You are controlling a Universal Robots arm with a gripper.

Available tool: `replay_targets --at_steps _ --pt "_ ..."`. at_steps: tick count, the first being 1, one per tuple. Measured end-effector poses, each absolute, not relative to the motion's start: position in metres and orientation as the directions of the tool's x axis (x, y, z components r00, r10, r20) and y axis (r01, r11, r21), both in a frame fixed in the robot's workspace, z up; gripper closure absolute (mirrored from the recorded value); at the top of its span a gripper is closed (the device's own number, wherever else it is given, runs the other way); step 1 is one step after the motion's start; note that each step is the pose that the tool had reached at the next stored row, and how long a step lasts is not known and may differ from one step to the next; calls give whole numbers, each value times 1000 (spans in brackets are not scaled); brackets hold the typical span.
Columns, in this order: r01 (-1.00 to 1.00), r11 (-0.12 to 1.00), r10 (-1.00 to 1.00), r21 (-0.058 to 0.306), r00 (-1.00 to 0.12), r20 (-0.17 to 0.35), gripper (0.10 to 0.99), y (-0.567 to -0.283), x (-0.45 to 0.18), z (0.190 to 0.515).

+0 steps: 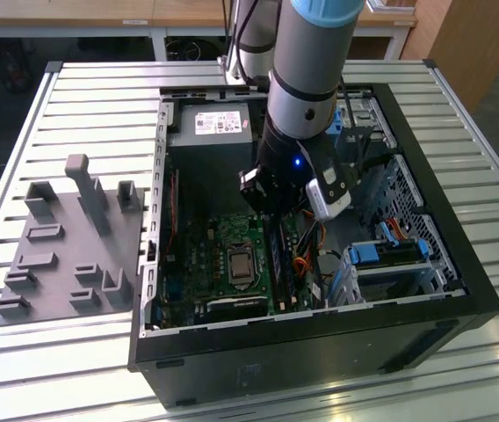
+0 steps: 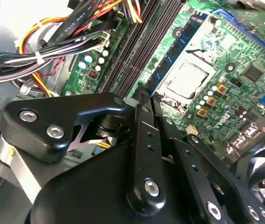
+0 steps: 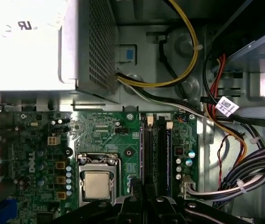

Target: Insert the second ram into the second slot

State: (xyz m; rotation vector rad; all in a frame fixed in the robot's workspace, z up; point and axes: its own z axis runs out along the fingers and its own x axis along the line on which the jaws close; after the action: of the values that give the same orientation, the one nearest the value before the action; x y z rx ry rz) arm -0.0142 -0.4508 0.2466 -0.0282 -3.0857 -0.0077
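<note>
Gripper (image 2: pixel 142 100) over memory slots (image 3: pixel 156 149), second wrist view

The work surface is a table (image 1: pixel 91 97) built from parallel ribbed aluminium profiles with a pale metallic finish that reflects light along the near edge. Behind it, along the far side, stands a light wooden desk (image 1: pixel 100 10) on white legs, with dark floor and cables in shadow underneath. At the exterior view's right, a brown wooden cabinet panel (image 1: pixel 469 35) stands beside the table. Illumination is uneven, with bright glare and deep shadow.
</note>
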Motion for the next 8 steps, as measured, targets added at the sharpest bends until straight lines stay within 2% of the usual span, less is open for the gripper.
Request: replay_targets --at_steps 8 --pt "22 1000 21 6 -998 56 949 -451 -10 238"
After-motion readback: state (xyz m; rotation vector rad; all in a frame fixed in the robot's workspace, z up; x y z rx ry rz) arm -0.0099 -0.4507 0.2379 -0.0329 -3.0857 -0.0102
